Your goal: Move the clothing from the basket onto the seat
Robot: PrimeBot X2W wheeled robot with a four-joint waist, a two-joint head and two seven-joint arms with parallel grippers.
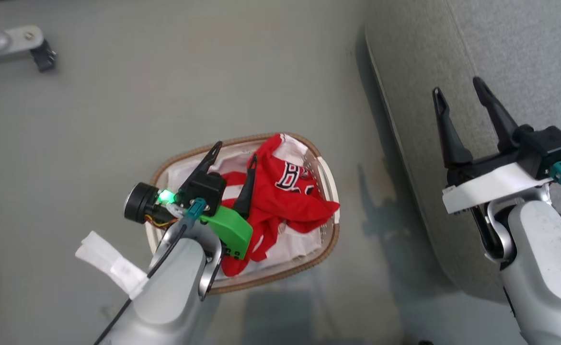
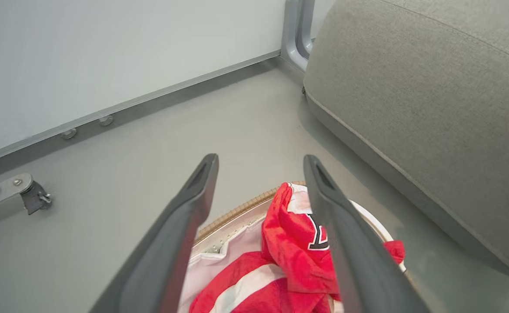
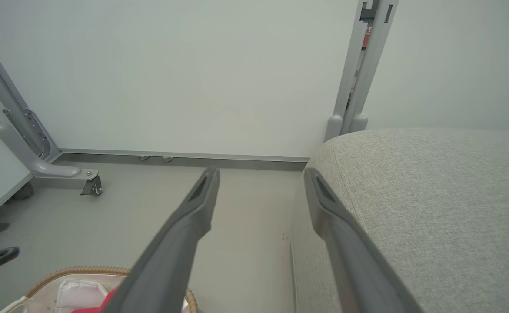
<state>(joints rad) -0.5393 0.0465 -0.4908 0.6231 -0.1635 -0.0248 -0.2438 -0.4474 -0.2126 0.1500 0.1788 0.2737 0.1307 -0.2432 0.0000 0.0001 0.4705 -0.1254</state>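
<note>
Left tool: the left tool [image 1: 236, 150] is being held over the oval white perforated plastic basket [image 1: 280, 277] with its brown woven rim. Its two long dark fingers are being held spread apart with nothing pinched between them, which is judged a line-up for a reach down into the pile.

Right tool: the right tool [image 1: 457, 85] is also being held parted and empty, above the edge of the large grey woven-fabric seat [image 1: 524, 43] and well apart from the basket. It is probably being parked clear of the left arm's work.

Clothing, place: the bright red soft fabric clothing [image 1: 290, 191] is being carried in the basket. None of it is being seen on the seat.

Clothing, look: it is being shown crumpled and heaped. Broad white stripes and black-and-white block lettering are being exposed on the top fold, and one red corner is being draped over the rim on the seat side. A plain white liner cloth [image 1: 290, 242] is being glimpsed beneath.

Basket: it is being stood on the grey floor [image 1: 117, 120] near the seat, so a short carry is being expected.

Contact: whether the left fingers are touching fabric cannot be told.

Progress: the first lift is judged not yet made.
</note>
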